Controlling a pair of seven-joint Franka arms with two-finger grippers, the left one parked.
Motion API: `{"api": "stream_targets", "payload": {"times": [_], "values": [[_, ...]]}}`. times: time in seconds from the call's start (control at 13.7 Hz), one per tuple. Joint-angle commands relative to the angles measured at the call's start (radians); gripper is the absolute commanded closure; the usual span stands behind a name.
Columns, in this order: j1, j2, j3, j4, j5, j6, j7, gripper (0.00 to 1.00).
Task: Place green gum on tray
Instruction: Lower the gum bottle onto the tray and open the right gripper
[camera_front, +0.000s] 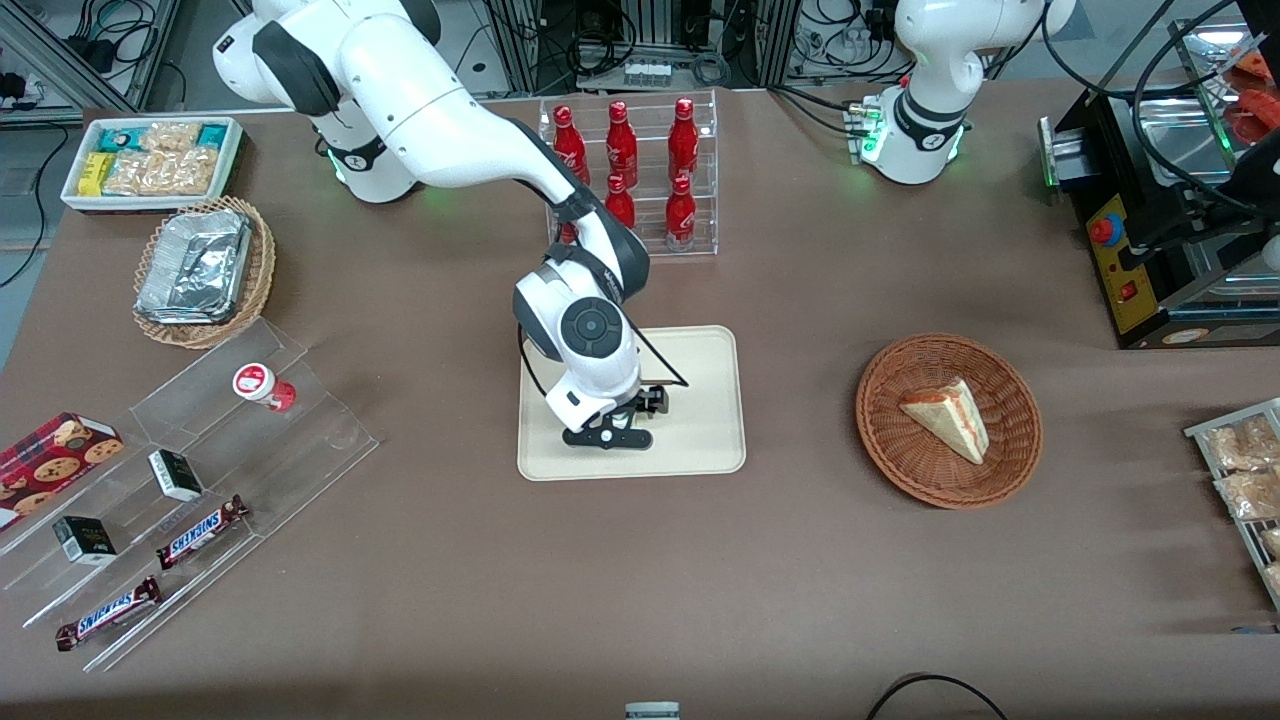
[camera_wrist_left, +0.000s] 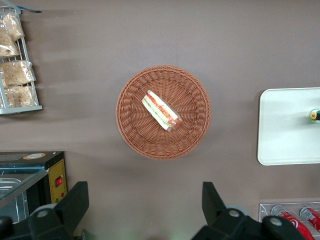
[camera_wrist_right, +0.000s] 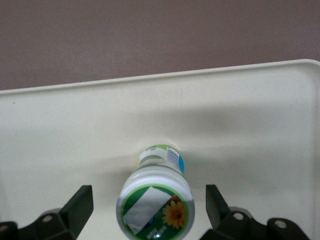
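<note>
Green gum (camera_wrist_right: 155, 200) stands upright on the tray (camera_wrist_right: 60, 130). The hand (camera_wrist_right: 150, 210) hovers low over it, its 2 fingers (camera_wrist_right: 80, 205) spread wide on either side, touching nothing.

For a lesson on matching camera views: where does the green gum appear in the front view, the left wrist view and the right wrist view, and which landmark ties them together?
Front view: not visible; the gripper over the tray hides it.
Left wrist view: green gum, cut by the picture's edge, on the tray.
Right wrist view: upright on the tray, between the open fingers, untouched.
Shared landmark: the tray.

arm (camera_front: 470, 150): white, dark joints | gripper (camera_front: 612, 432): black fingers | black cable
</note>
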Motion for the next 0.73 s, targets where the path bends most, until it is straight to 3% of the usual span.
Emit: {"api": "stream_targets", "payload": {"times": [0.0,0.36,0.66], "values": [[0.008,-0.015,-0.011,0.022,0.016,-0.019,-0.012,0.00],[-0.001,-0.069,-0.011,0.022,0.015,-0.108,-0.026,0.00],[-0.031,-0.174,-0.016,0.022,0.021,-0.287,-0.131,0.00]]}}
